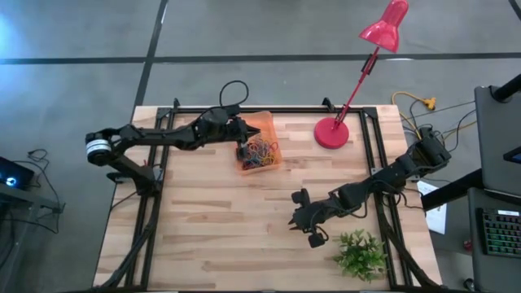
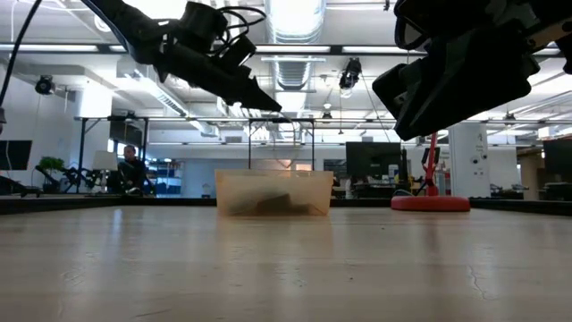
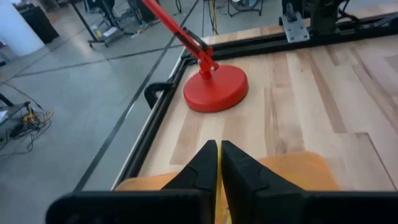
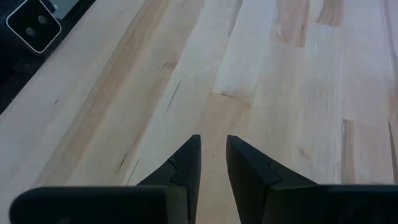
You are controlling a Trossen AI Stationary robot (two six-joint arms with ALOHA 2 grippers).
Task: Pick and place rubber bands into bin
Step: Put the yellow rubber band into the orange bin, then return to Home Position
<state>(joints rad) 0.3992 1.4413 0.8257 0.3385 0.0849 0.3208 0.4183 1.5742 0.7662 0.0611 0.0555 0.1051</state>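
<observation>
the left claw [image 1: 242, 149] hung over the bin [image 1: 272, 128], fingers pressed together, perhaps pinching a band, though that could not be told. the rubber bands [image 1: 260, 151] lay heaped inside. the right claw [image 4: 211, 163], slightly spread, waited over bare counter [image 1: 212, 220]. a band released too near the wall might spring out.

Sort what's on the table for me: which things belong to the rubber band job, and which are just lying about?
Job:
- rubber bands, piled in the bin
- bin, orange
- left hand, over the bin, fingers nearly shut
- right hand, waiting above bare wood

Lying about:
- red lamp
- green plant
</observation>
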